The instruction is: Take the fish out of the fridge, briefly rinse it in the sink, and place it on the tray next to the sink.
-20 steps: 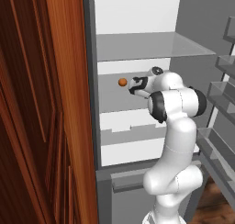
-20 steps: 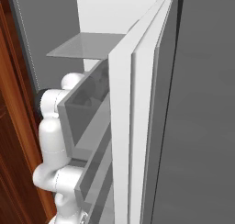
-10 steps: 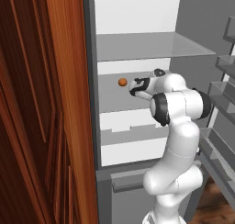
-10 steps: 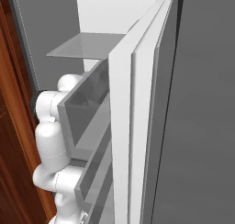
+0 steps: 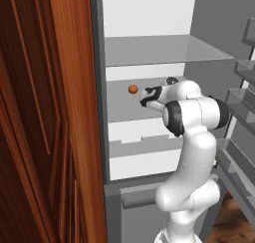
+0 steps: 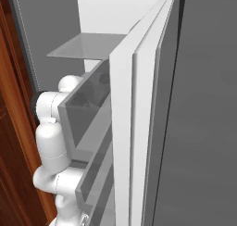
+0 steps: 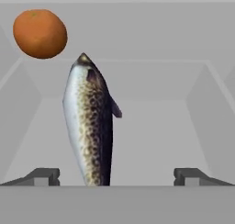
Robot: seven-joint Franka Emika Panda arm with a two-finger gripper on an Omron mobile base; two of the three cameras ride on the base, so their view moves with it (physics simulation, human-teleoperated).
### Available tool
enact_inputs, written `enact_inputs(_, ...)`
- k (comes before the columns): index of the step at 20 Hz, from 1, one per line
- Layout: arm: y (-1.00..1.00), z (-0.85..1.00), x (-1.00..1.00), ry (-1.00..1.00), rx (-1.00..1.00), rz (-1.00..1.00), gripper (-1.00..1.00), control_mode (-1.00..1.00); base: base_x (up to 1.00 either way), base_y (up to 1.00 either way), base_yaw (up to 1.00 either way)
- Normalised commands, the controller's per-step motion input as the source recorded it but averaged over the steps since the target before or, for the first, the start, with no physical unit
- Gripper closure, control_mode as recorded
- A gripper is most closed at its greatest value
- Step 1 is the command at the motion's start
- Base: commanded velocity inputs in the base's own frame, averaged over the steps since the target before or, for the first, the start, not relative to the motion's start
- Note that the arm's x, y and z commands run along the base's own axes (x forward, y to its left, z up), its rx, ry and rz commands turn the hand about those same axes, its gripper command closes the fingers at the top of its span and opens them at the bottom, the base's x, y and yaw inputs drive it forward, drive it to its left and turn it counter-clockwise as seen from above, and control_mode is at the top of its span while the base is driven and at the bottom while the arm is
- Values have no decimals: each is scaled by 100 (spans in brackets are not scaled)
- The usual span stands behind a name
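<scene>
- The fridge (image 5: 149, 53) stands open, its door swung wide to the arm's right; in the right base view the door's clear racks (image 6: 88, 109) hide most of the interior.
- The gripper (image 5: 148, 95) is inside the fridge, over the middle shelf, with the arm's forearm reaching in level from the doorway. I judge this level approach is forced by the shelf above, which leaves little room to come down from overhead.
- The fish (image 7: 89, 126) lies on the shelf floor inside the fridge, lengthwise along the gripper's line of sight, one end towards the hand and the other pointing at the rear wall.
- The orange ball (image 7: 40, 33) sits on the same shelf, deeper into the fridge than the fish and to one side of its far end; the two are near but apart.
- Tool state: the jaws are spread wide and grip nothing. In the hand view the two fingertips (image 7: 39, 176) stand well apart; the fish is nearer this tip than its mate, so it lies off-centre between them.
- Judgement: the step in hand is the final approach before grasping. The wide opening suits closing across the fish's narrow body.
- Risk, as judged: the off-centre fish may be pushed sideways as the jaws close, and any overshoot could nudge the ball.
</scene>
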Motion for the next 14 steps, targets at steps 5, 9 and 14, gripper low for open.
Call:
enact_inputs(5, 4, -28, 2, 0, -1, 0, 100, -100, 0, 0, 0)
enact_inputs(9, 1, -4, 3, 0, 0, 0, 100, -100, 0, 0, 0)
enact_inputs(14, 0, 0, -1, 0, 0, 0, 100, -100, 0, 0, 0)
